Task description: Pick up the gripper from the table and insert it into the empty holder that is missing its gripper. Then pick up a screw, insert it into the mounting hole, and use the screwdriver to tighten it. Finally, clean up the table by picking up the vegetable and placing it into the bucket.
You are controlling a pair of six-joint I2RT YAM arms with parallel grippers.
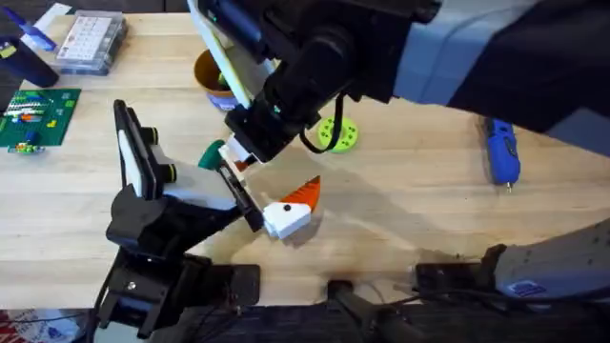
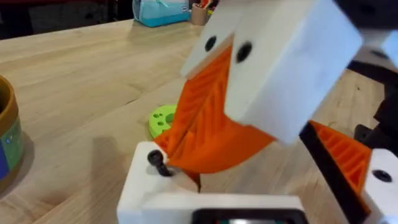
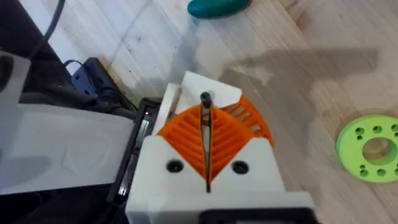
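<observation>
My right gripper has its fingers clenched. The orange pads are pressed flat together along one thin seam, and a small dark screw is pinched at the very tips. Just past the tips sits the gripper block, white with orange ribs on one side. I cannot tell whether the screw touches it or hangs just beside it.

Seen from overhead, that block is left of centre, at the tips of my right gripper. It sits at the upper end of the thin black bar of my left gripper. My left arm stands at the left of the frame with its white panel and yellow knobs. I cannot make out whether the block is seated in the holder or only resting on the table.

My right arm comes in from the upper right, large and dark, and is cut off by the top edge. It covers part of the bucket in the upper middle. The green vegetable lies left of centre, partly hidden by my right wrist. A lime ring lies a little right of centre. The screwdriver lies at the right of the frame, well apart from everything else.

I cannot tell whether my left gripper is released or clenched. In the left wrist view white blocks and orange ribbed wedges crowd close to the camera, one cut off at the edge. I cannot sort out which parts are mine.
</observation>
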